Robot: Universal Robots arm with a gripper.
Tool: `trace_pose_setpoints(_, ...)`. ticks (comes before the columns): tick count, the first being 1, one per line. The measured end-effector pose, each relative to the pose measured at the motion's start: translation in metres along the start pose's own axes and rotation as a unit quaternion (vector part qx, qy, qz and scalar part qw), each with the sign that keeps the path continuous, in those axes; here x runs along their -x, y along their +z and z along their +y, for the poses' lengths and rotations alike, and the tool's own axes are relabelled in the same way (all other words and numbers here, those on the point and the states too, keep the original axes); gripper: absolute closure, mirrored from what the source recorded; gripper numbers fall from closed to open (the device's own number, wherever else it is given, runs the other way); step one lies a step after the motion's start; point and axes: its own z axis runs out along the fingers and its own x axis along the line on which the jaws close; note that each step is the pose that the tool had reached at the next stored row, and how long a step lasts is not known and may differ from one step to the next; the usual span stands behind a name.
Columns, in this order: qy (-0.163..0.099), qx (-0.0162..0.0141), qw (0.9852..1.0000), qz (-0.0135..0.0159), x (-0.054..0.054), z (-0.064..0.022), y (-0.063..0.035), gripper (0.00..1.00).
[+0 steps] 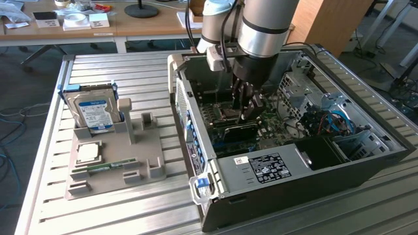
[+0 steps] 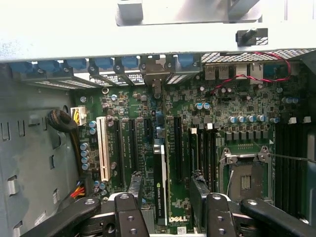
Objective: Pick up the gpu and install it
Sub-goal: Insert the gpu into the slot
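Item: gpu (image 2: 160,192), edge-on in the wrist view, between the open fingers (image 2: 200,192) of the gripper (image 2: 168,185). It sat inside the case (image 1: 196,147), in a slot on the motherboard (image 2: 212,123) and in line with the long black slots.

- Writing: "DELL" was read in white at the card's near end. A small logo above it could not be made out.
- Clearance: narrow slots lay on both sides of the card. An empty CPU socket (image 2: 244,180) lay near it, and blue clips (image 2: 74,64) lined the far wall.
- Exterior view, near: a power supply (image 1: 287,164) was set at the case's front edge, its black label unreadable. Open slatted table (image 1: 130,215) lay towards the exterior view's left.
- Middle: a grey tray (image 1: 111,181) carried a RAM stick (image 1: 104,167), a CPU (image 1: 88,152) and an upright hard drive (image 1: 95,112) with a blue label, well apart from the arm.
- Far: a wooden desk (image 1: 78,30) was noted behind the table.
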Motion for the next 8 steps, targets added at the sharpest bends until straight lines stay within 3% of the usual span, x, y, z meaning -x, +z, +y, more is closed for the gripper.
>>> trace_pose_setpoints(8,-0.008,0.0002,1.0,-0.0001,0.0001,-0.0001,0.0,0.48)
